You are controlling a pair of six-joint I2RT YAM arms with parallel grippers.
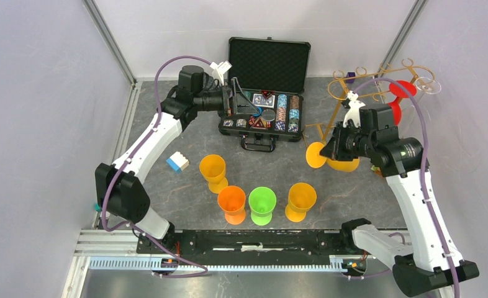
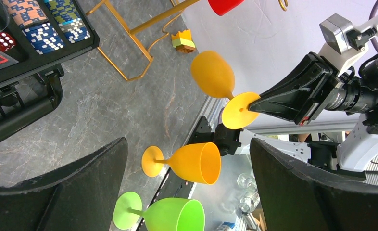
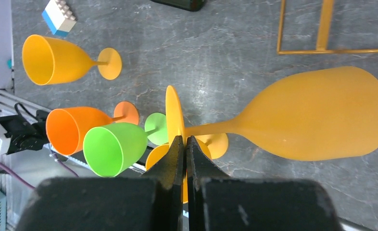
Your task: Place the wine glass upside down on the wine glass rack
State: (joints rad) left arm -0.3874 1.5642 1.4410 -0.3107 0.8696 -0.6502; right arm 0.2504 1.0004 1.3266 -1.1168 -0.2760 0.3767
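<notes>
- Nearest the arm bases, four spare glasses stand upright on the table (image 1: 167, 133): a yellow one (image 1: 213, 171), an orange one (image 1: 231, 202), a green one (image 1: 261, 203) and another yellow one (image 1: 301, 200).
- Just beyond them on the right, the right tool (image 3: 184, 144) is pressed together on the rim of the foot disc of the wine glass (image 3: 321, 115). The glass is tilted with its foot up and its bowl slanting down, and it appears to be lifted off the table.
- The bowl points toward the wine glass rack (image 3: 324, 24), whose base is near but not touching it.
- Step in hand, as I judge it: carrying the gripped glass to the rack, with the hanging not yet done.
- Further back on the left, the left tool (image 1: 236, 102) is spread and holds nothing, beside the open poker chip case (image 1: 269, 62).
- Farthest right, a red glass (image 1: 402, 93) already hangs bowl-down from the rack's top rails.
- The next move likely calls for raising the glass, turning the bowl straight downward, and sliding the stem between two free rails so the foot rests on them. The fingers on the foot's edge must stay clear of the wire.
</notes>
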